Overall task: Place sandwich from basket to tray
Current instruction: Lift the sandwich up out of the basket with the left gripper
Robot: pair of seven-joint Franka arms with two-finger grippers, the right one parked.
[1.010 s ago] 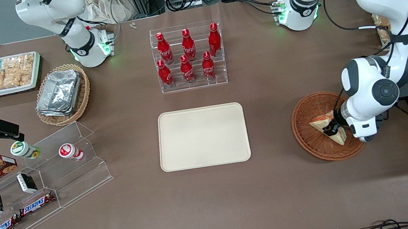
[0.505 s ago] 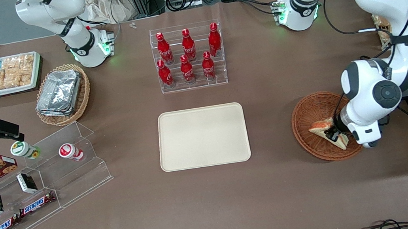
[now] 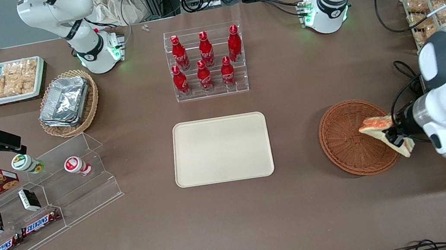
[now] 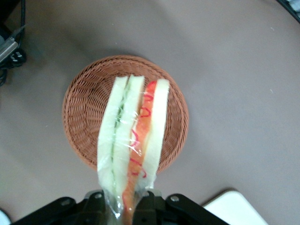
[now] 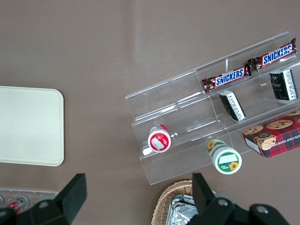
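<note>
Gripping the sandwich (image 3: 381, 131) at one corner, the end effector (image 3: 396, 137) hangs above the rim of the basket (image 3: 345, 140) at the working arm's end of the bench (image 3: 236, 219), its fingers (image 4: 96, 199) pressed against the wedge from either side. The sandwich is lifted clear of the weave: a triangular wedge in clear crinkled film, pale soft bread with a green layer and an orange-red layer along its cut edge, seen edge-on in the left wrist view (image 4: 133, 140). The basket is round and shallow, of reddish-brown woven wicker with a small square knot at its centre, and its bowl holds nothing else. The tray (image 3: 221, 149) is a flat cream-beige rectangle with rounded corners and a low rim, smooth and bare, lying toward the middle of the bench, well apart from the basket. Between basket and tray runs a strip of plain brown bench cloth. A clear acrylic rack of red bottles (image 3: 206, 62) stands farther from the front camera than the tray, apart from its edge. A stepped acrylic display (image 3: 61, 187) with snack bars and small cups lies toward the parked arm's end.
</note>
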